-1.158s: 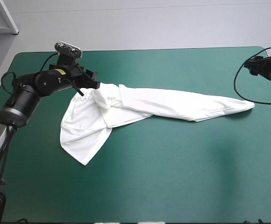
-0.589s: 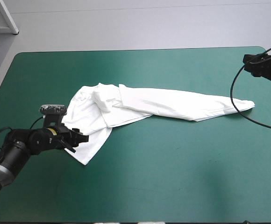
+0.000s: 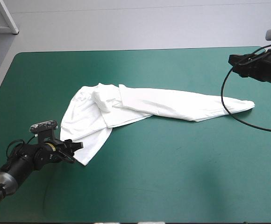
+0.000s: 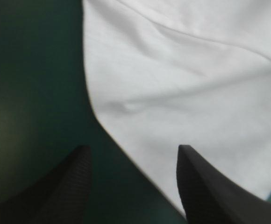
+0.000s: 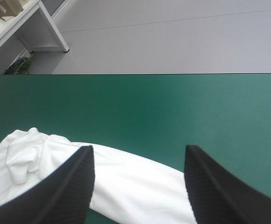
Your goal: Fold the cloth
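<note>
T-shirt (image 3: 145,107): centre of frame, white, long rumpled strip on teal-green table (image 3: 182,177). No tidy fold yet; folding all ahead. Left gripper (image 3: 78,148): lower left, fingers wide, at shirt's near corner. Right gripper (image 3: 232,59): upper right, fingers wide, empty.

The right gripper (image 5: 138,149) hangs over the desk (image 5: 173,107), its black fingers spread well apart. Under and between them the white T-shirt (image 5: 126,186) lies stretched along the teal-green cover (its end away from the gripper is bunched into a crumpled lump).
</note>
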Controlling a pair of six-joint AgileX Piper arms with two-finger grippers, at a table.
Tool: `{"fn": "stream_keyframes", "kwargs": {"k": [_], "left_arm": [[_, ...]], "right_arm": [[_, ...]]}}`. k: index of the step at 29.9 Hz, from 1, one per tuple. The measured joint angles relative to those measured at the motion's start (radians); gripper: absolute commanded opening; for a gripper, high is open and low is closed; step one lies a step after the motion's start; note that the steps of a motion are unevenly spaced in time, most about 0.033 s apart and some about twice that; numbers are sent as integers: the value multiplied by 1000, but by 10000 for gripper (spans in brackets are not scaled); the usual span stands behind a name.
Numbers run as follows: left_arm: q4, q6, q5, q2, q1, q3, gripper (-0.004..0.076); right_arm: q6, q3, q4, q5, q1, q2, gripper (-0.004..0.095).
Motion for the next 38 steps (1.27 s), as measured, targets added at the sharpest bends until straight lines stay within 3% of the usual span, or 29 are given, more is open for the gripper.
{"fn": "stream_keyframes", "kwargs": {"k": [8, 17, 21, 25, 32, 38], "left_arm": [[18, 45, -22, 65, 95, 0, 402], [-215, 325, -161, 191, 96, -21, 380], [-316, 444, -209, 211, 94, -22, 275], [-351, 509, -226, 219, 94, -22, 16], [-369, 523, -265, 227, 93, -20, 24], [-375, 583, -265, 229, 93, -19, 24]], "right_arm": [[0, 1, -38, -4, 18, 33, 536], [48, 2, -163, -29, 18, 52, 536], [66, 2, -189, -31, 18, 52, 533], [100, 2, -231, -28, 18, 52, 520], [250, 2, -478, -72, 18, 58, 444], [306, 2, -573, -57, 18, 139, 442]]}}
